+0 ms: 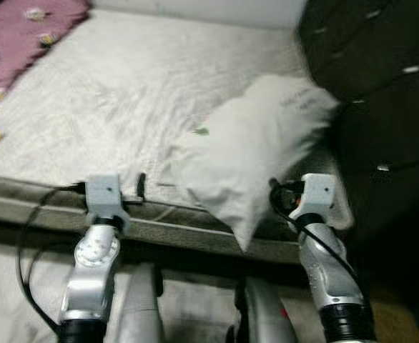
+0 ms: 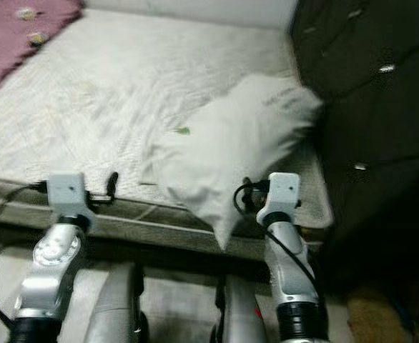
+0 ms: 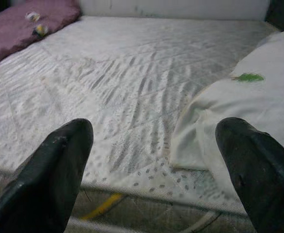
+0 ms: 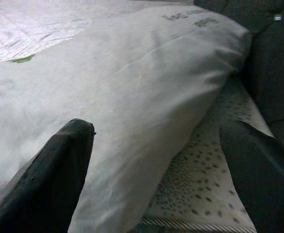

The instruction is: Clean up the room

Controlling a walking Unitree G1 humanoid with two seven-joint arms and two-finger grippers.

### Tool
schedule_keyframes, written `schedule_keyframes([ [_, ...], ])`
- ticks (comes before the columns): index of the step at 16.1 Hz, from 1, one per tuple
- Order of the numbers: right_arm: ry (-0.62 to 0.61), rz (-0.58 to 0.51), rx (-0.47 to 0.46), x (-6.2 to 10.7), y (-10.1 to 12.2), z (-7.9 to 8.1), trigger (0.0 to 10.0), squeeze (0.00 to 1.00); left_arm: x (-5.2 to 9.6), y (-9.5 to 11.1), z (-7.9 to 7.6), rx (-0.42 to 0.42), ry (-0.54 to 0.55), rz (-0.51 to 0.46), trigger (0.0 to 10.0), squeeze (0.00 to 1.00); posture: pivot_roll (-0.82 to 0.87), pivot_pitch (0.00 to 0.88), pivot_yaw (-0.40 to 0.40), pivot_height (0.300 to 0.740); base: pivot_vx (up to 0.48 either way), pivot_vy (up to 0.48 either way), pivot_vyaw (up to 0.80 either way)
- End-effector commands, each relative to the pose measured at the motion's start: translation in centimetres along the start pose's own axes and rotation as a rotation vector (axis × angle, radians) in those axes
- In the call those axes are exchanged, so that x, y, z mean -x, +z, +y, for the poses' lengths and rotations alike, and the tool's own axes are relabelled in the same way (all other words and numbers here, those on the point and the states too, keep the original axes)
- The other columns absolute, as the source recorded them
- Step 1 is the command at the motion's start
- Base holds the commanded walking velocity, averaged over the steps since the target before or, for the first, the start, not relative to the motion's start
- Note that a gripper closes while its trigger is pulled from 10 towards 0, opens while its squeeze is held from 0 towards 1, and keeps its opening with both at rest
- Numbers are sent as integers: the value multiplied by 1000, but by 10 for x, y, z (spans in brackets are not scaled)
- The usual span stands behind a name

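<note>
With both tools spread, left tool [image 3: 151, 160] beside and right tool [image 4: 156, 160] at the pillow [image 1: 256, 153] on the bed [image 1: 124, 86], you next close on the pillow's near corners.

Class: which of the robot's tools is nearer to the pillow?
Right. The right tool sits at the pillow, one finger against it. The left tool hovers over the mattress edge beside the pillow's corner.

No legible text was present. The white pillow [image 4: 132, 97] carried a dark printed marking [image 4: 188, 18] near its far corner, too blurred to read, and a small green tag [image 3: 248, 77] showed no readable characters.
</note>
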State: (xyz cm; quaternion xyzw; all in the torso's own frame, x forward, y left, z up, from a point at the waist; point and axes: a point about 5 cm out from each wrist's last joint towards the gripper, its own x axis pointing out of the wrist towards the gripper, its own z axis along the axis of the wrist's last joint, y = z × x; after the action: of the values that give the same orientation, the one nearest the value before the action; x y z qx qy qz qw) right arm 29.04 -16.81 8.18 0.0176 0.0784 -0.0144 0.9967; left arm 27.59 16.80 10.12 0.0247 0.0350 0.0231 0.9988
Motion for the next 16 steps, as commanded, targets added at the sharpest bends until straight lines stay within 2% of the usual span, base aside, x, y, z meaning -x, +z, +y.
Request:
schedule_keyframes([
  [1,-11,-10,10,-1,3,-3,10000,0,-2,7,-5,14,-26,-32,10000,0,-27,84,-44,616,0,0,0],
  [16,-19,0,27,-2,1,-3,10000,0,1,4,-11,41,-57,-14,10000,0,-26,85,-51,616,284,0,0],
])
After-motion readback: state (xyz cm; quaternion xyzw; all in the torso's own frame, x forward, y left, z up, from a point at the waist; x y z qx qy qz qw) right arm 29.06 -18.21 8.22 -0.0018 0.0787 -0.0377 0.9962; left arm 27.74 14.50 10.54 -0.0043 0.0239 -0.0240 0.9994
